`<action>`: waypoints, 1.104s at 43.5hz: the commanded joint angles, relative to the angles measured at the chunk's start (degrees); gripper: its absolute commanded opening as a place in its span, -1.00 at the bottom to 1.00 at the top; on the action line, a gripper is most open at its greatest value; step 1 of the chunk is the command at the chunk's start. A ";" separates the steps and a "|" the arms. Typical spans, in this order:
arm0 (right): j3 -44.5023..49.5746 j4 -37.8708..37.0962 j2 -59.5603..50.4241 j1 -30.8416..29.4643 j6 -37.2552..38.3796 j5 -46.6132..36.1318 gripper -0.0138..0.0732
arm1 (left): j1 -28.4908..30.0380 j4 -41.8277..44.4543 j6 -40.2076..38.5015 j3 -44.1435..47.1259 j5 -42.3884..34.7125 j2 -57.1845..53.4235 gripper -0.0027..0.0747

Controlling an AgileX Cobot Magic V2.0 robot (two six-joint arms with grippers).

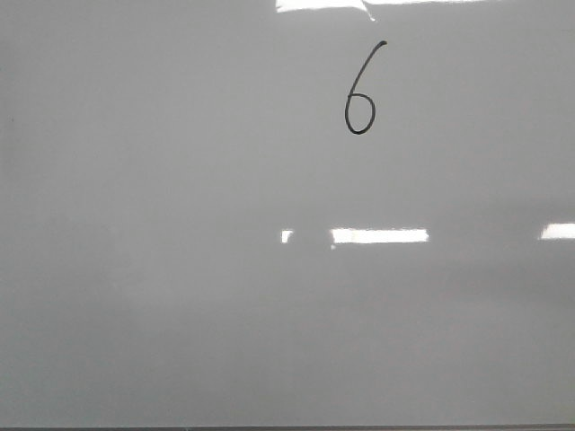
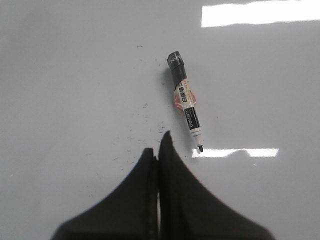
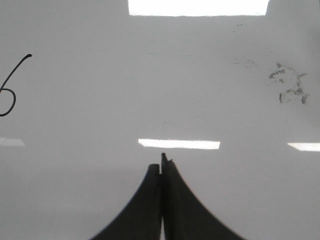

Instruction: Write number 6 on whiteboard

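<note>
A thin black number 6 [image 1: 360, 90] is drawn on the pale grey whiteboard [image 1: 180, 296], toward the far side right of centre; its right part also shows at the edge of the right wrist view as the number 6 [image 3: 9, 90]. An uncapped black-and-white marker [image 2: 185, 100] lies flat on the whiteboard [image 2: 75, 75], just beyond my left gripper [image 2: 157, 150], which is shut and empty. My right gripper [image 3: 161, 165] is shut with nothing in it, over bare whiteboard [image 3: 100, 75]. Neither gripper shows in the front view.
Bright rectangular light reflections [image 1: 379, 236] lie across the board. Smudged ink marks [image 3: 289, 85] sit on the board in the right wrist view, and fine dark specks [image 2: 132, 140] lie near the left fingers. The board's near edge [image 1: 287, 428] runs along the bottom of the front view.
</note>
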 commanded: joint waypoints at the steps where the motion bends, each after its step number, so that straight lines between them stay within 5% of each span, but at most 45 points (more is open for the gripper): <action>1: -0.23 -0.22 -1.09 0.20 0.43 -5.08 -0.96 | 0.08 -0.40 0.07 0.17 -5.15 -0.88 -0.98; 48: -0.23 -0.59 -1.03 0.26 2.55 -5.54 -0.96 | 0.08 -0.40 0.07 0.17 -5.15 -0.88 -0.98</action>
